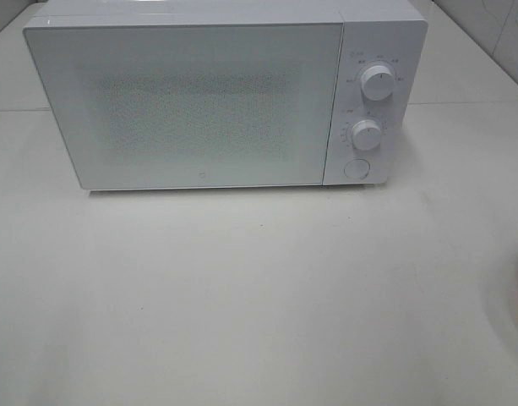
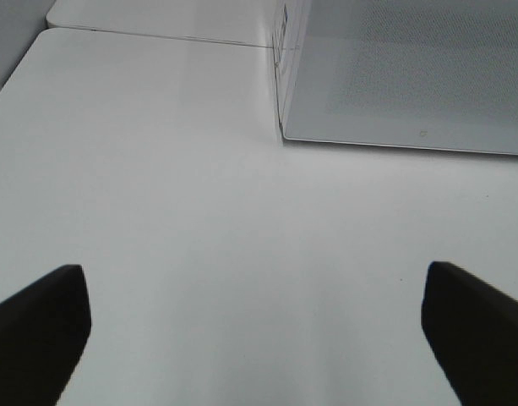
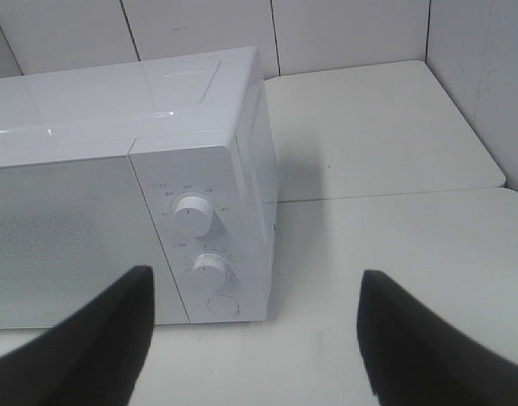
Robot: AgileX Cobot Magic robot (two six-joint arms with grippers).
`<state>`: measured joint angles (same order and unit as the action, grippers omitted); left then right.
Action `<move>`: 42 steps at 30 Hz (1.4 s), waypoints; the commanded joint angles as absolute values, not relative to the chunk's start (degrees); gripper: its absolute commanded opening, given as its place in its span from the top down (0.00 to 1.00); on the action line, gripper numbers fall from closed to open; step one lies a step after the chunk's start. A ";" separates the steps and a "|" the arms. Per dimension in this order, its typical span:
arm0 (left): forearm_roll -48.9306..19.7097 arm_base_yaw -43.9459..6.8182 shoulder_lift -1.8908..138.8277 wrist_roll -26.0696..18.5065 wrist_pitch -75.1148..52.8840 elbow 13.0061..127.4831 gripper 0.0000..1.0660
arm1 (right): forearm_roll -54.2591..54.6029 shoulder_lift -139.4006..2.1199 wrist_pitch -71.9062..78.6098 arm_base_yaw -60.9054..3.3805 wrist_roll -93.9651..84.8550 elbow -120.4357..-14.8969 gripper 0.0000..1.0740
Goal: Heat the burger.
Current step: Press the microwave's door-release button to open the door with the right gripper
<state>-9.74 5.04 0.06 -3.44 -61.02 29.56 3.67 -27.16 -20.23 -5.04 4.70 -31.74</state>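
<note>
Facing shut white microwave [image 1: 191,101]; dial markings [image 1: 357,57] too small to read.

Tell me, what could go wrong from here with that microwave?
1. The microwave is shut, with no handle showing; going for the round button just under the lower knob, the open right gripper might bump that knob instead.
2. A push might slide the microwave on the smooth table.
3. No burger is in view, so finding it may be hard.
</note>
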 commanded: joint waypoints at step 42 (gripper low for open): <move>-10.31 5.10 0.00 -3.50 -61.25 29.56 0.06 | -2.58 -66.41 16.44 -4.87 4.30 -29.56 0.38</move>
